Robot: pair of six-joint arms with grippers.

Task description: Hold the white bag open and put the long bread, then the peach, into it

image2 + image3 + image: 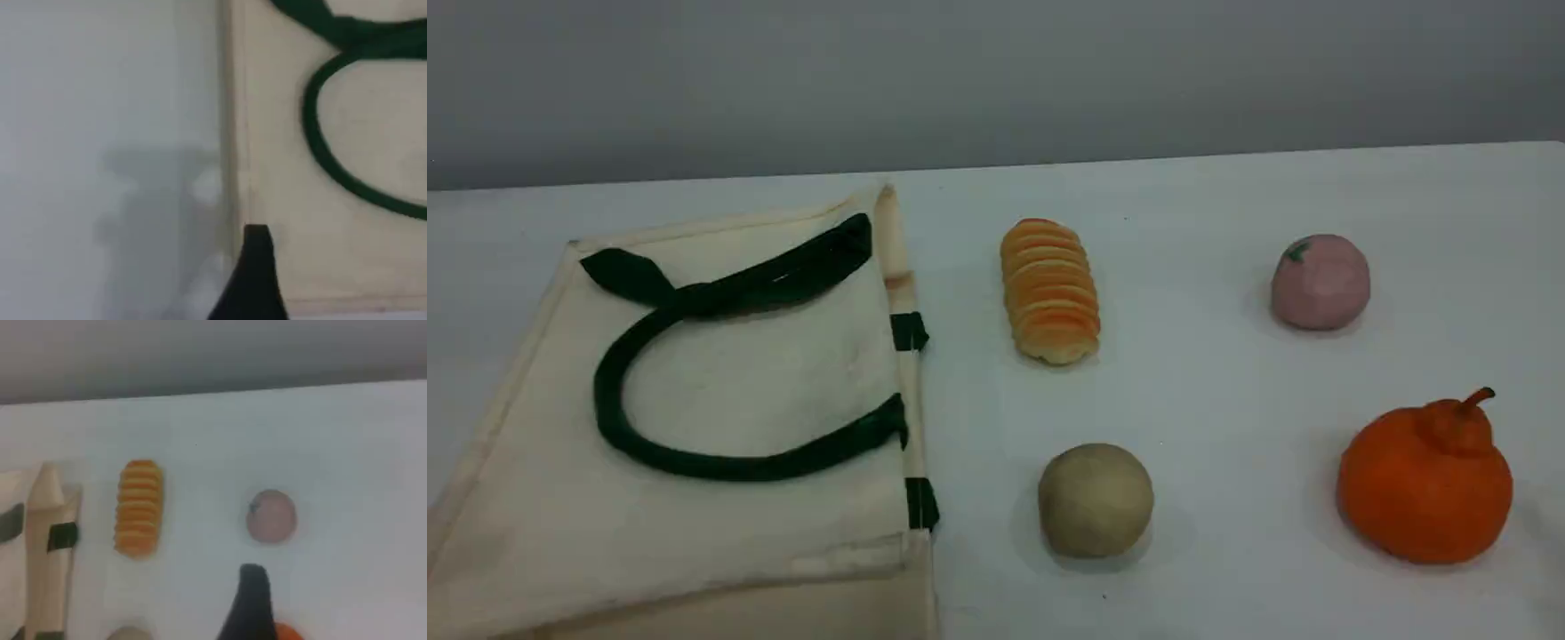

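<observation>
The white bag (765, 373) lies flat at the table's left, its dark green handles (605, 391) looped on top. The long bread (1049, 289) rests just right of the bag, and the peach (1320, 283) sits farther right. Neither arm shows in the scene view. In the left wrist view, my left gripper's fingertip (255, 263) hovers over the bag (287, 167) near its edge, with nothing at the tip. The right wrist view has my right gripper's fingertip (252, 597) above the table, short of the peach (271, 515), with the bread (138, 508) to its left.
A plain beige ball (1096, 500) sits in front of the bread. A larger orange fruit with a stem (1424, 480) stands at the front right. The table's far edge (1227, 156) meets a grey wall.
</observation>
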